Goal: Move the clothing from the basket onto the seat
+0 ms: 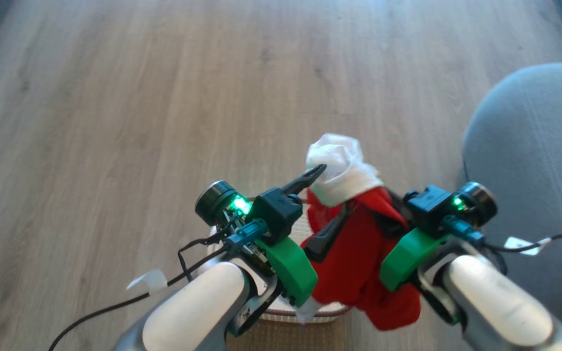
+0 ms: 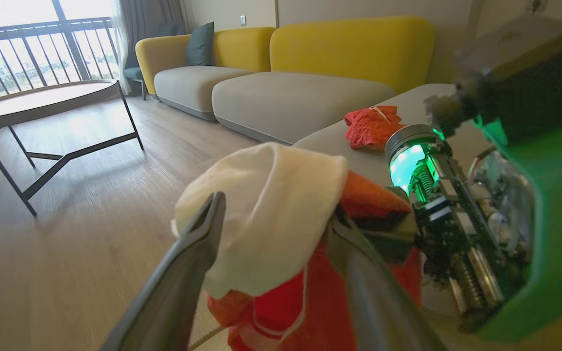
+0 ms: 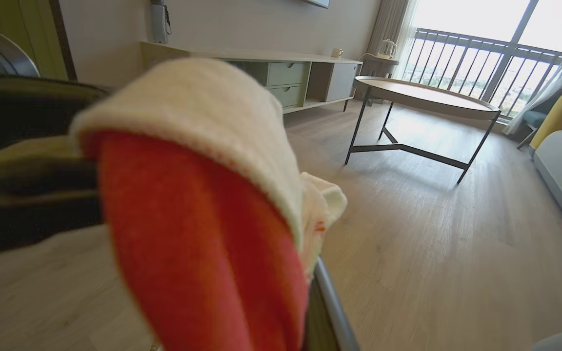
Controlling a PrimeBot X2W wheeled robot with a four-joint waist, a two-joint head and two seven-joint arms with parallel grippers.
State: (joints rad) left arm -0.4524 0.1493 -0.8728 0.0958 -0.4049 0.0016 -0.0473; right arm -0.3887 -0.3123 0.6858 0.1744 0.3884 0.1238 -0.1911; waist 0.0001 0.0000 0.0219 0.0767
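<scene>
In the head view, the left hand (image 1: 334, 191) stood wide, one finger on either side of the clothing (image 1: 354, 253), a red bundle topped by a white cloth (image 1: 342, 168). The bundle hung over the basket (image 1: 325, 310) on the wooden floor (image 1: 115, 97). The right hand (image 1: 383, 217) was buried in the red fabric, closed on it. The grey-blue seat (image 1: 530, 146) lay just to the right.

In the left wrist view, the left hand's spread fingers flanked the white cloth. Beyond them, another red garment (image 2: 372, 127) lay on the seat.

In the right wrist view, the clothing draped over the right hand, with one finger (image 3: 332, 312) showing beneath.
</scene>
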